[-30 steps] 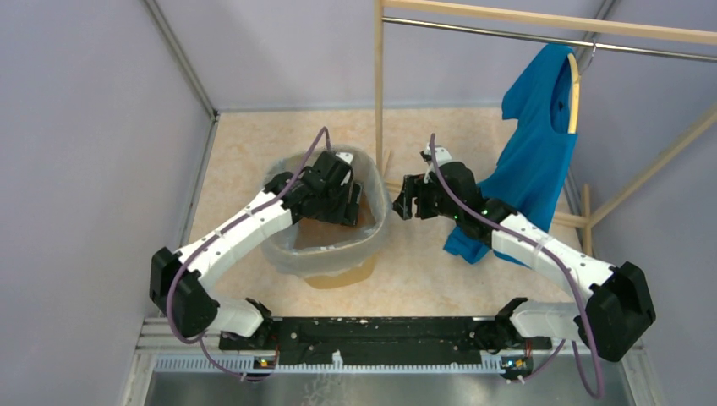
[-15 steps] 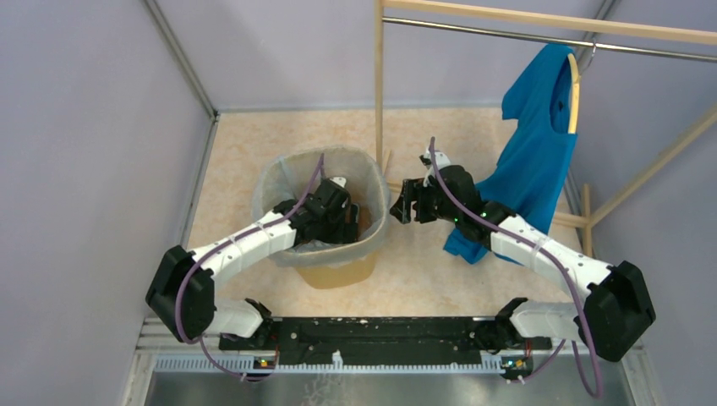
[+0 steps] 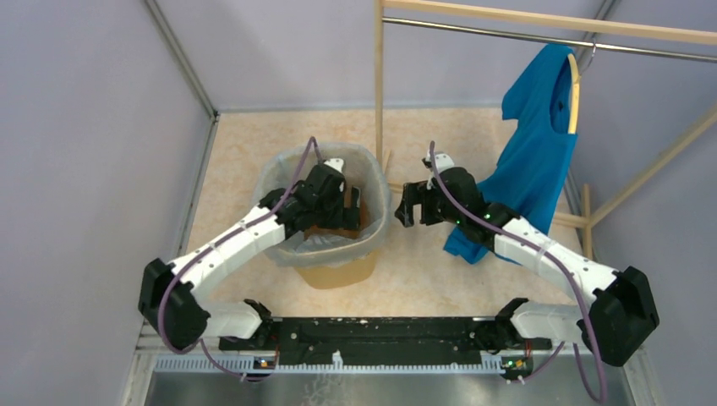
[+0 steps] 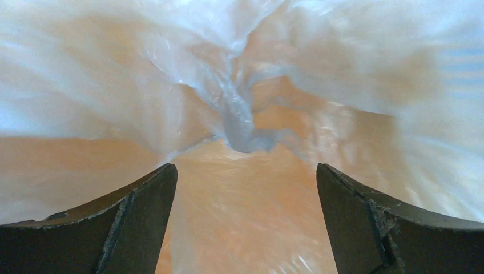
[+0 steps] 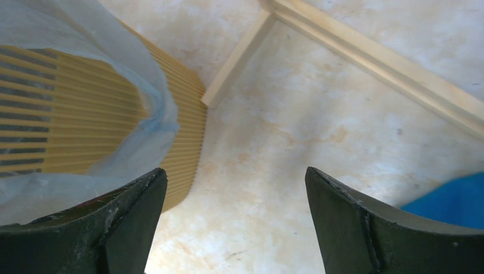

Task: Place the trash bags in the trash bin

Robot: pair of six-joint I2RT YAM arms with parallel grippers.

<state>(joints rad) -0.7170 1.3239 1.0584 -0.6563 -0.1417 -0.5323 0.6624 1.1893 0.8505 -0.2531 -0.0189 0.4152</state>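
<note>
bag [image 3: 325, 246] in bin [image 3: 342, 272], shirt [image 3: 533, 161] right (on rack [image 3: 378, 76])

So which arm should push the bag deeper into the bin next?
Left, probably: the left gripper is open inside the trash bin, facing the trash bag; the right gripper hangs open outside it.

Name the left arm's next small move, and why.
Probably ease the left gripper down to press the trash bag toward the base of the trash bin: its fingers are open inside the bin, and film is bunched just ahead.
</note>
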